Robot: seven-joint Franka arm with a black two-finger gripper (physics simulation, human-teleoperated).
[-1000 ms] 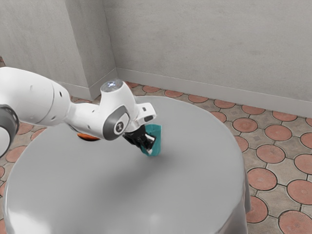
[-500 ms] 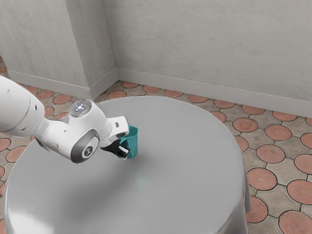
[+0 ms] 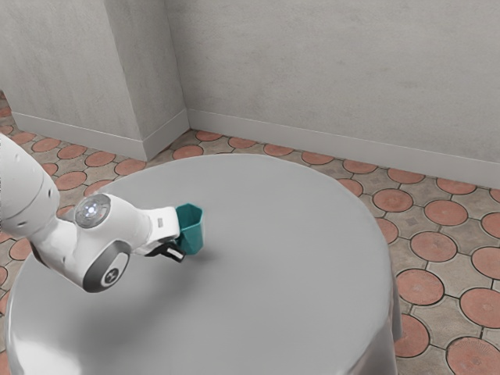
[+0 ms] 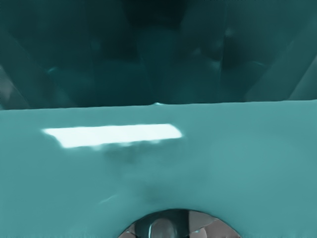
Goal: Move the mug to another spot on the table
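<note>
Gripper (image 3: 173, 251) grasping the teal mug (image 3: 192, 229) by its side, opening upward, toward the exterior view's left of the round grey table (image 3: 312, 266)

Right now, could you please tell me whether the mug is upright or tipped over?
Upright: in the exterior view the mug has its open rim facing up and its base toward the table.
</note>
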